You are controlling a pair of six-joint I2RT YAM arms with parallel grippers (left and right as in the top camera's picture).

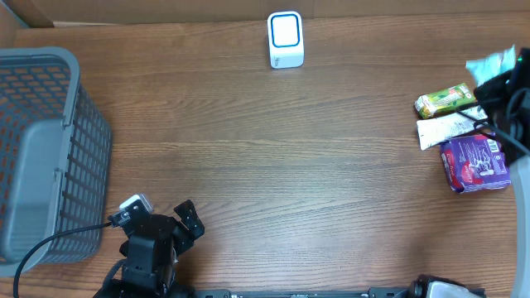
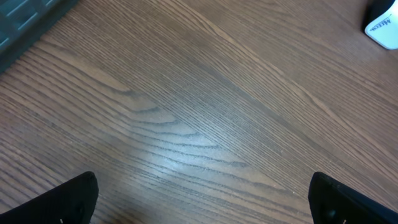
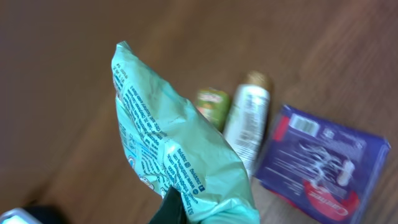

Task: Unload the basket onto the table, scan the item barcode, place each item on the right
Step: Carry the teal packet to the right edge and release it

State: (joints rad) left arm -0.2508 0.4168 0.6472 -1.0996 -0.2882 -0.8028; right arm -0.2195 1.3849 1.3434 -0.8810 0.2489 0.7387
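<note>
The mint-green packet [image 3: 177, 155] is pinched at its lower end in the right gripper [image 3: 176, 210], whose jaws are closed tight on the crinkled film; the packet stands up from the grip, with its printed text facing the wrist camera. From overhead it shows as a pale crumpled shape [image 1: 490, 63] at the far right edge of the table [image 1: 273, 165], lifted off the wood and well apart from the scanner [image 1: 286, 39], a small white box with a blue-rimmed face standing at the far edge near the middle. Below the packet lie 3 other items side by side: a green snack bar [image 1: 445, 100], a white tube [image 1: 447, 129] just beside it, and a purple pack [image 1: 474, 162] next to the tube; the right wrist view shows them blurred. The left gripper [image 1: 189, 220] sits low at the near left, jaws spread wide with nothing between them, only bare wood under its fingers [image 2: 69, 200]. A grey mesh basket [image 1: 79, 157] stands at the left edge, just beside that arm.
</note>
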